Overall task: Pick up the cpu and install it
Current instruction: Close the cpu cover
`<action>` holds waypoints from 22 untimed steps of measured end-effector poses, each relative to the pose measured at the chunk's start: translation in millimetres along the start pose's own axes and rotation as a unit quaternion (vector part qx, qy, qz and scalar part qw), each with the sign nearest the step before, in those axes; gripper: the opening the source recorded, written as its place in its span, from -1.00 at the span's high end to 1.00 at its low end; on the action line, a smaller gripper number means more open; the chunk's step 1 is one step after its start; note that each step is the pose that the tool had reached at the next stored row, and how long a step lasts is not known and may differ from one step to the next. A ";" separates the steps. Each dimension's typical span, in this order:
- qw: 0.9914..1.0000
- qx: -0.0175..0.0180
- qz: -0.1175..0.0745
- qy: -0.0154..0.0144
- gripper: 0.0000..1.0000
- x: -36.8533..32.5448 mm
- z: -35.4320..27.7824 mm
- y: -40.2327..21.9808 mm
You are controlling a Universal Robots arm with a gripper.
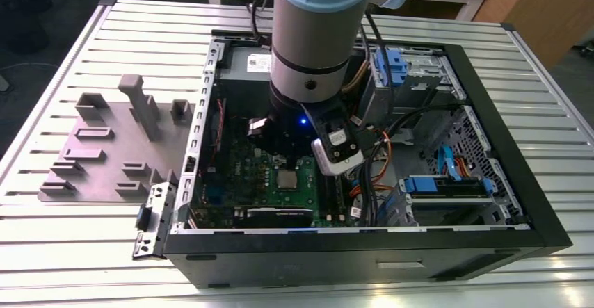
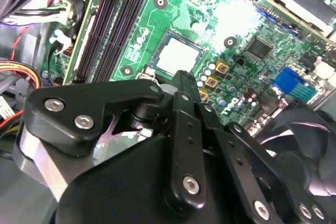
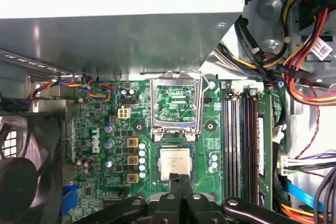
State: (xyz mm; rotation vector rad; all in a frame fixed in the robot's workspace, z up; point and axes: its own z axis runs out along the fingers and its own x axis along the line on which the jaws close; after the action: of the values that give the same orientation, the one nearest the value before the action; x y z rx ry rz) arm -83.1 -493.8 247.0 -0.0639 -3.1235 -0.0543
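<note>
black pc case [image 1: 371, 259] lay open on the slatted metal table [image 1: 74, 252]. inside it i saw the green motherboard [image 3: 105, 124], ram sticks [image 3: 239, 140], a fan [image 3: 21, 171] and bundled cables [image 3: 304, 77]. cpu [image 3: 175, 162] sat flat in its socket on the board, plain silvery-grey square top facing up, with the socket frame [image 3: 176, 100] flipped open just beside it. gripper [image 3: 181, 178] hung over the cpu's edge, fingers pressed together, nothing pinched. couldn't tell if it touched the chip.
</note>
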 end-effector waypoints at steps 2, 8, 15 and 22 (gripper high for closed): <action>1.000 0.000 0.000 0.000 0.79 0.0 -0.2 0.0; 1.000 0.000 -0.027 0.001 0.79 0.1 -0.4 0.0; 0.996 0.001 -0.087 0.003 0.79 0.1 -0.4 0.0; 0.995 0.002 -0.098 0.003 0.79 0.1 -0.4 0.0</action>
State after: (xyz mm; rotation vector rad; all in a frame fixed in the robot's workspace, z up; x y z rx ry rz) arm -83.2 -493.9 247.4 0.2410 -3.1114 -0.0520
